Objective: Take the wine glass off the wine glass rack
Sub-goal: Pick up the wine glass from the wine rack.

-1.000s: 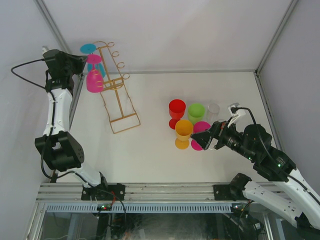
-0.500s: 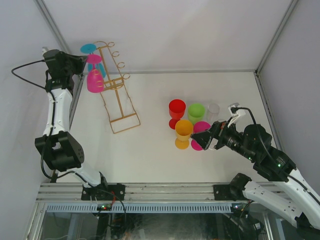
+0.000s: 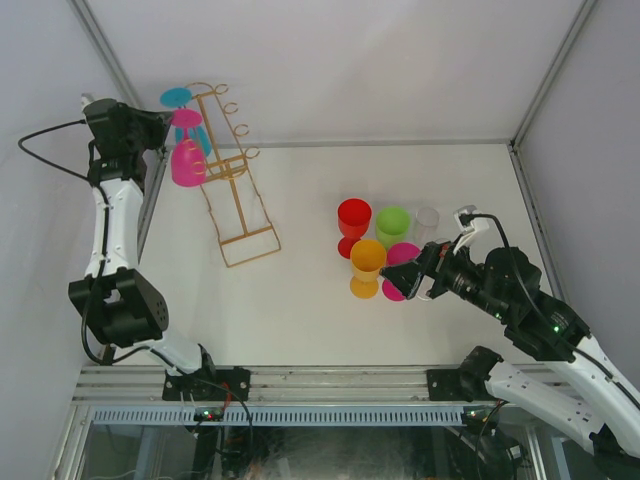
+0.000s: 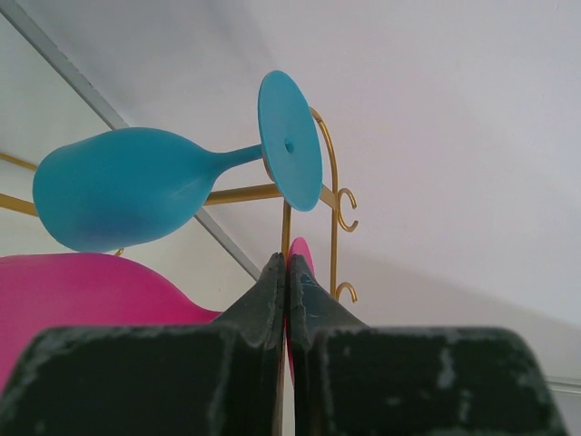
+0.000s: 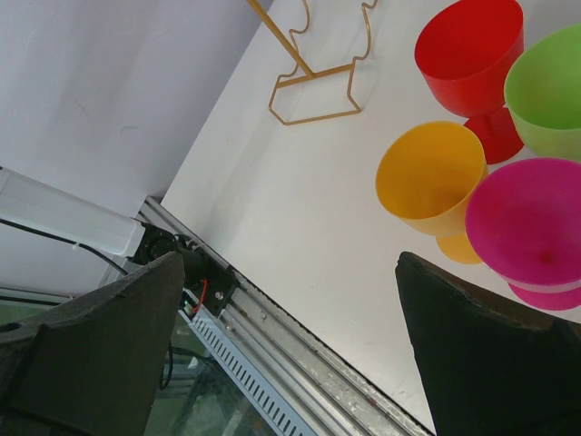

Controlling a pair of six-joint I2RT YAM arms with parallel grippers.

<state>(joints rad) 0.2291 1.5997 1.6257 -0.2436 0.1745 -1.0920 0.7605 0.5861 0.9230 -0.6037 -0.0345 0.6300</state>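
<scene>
The gold wire wine glass rack (image 3: 240, 205) leans at the back left of the table. A pink wine glass (image 3: 186, 163) and a blue wine glass (image 3: 176, 97) hang on its upper hooks. My left gripper (image 3: 170, 122) is up at the rack's top. In the left wrist view my left gripper (image 4: 288, 259) is shut on the thin foot of the pink glass (image 4: 305, 256). Its pink bowl (image 4: 82, 300) is at the lower left, and the blue glass (image 4: 118, 186) hangs above it. My right gripper (image 3: 412, 280) is open and empty beside the cups.
Red (image 3: 353, 215), green (image 3: 392, 225), clear (image 3: 427, 220), yellow (image 3: 367, 258) and pink (image 3: 402, 258) glasses stand together right of centre. In the right wrist view the yellow glass (image 5: 431, 177) and the pink one (image 5: 526, 218) are close to the right gripper (image 5: 290, 363). The rack's base (image 5: 313, 91) is far off.
The left arm has shifted very slightly to the left with the pink glass's foot in its jaws. The right arm has not moved.
</scene>
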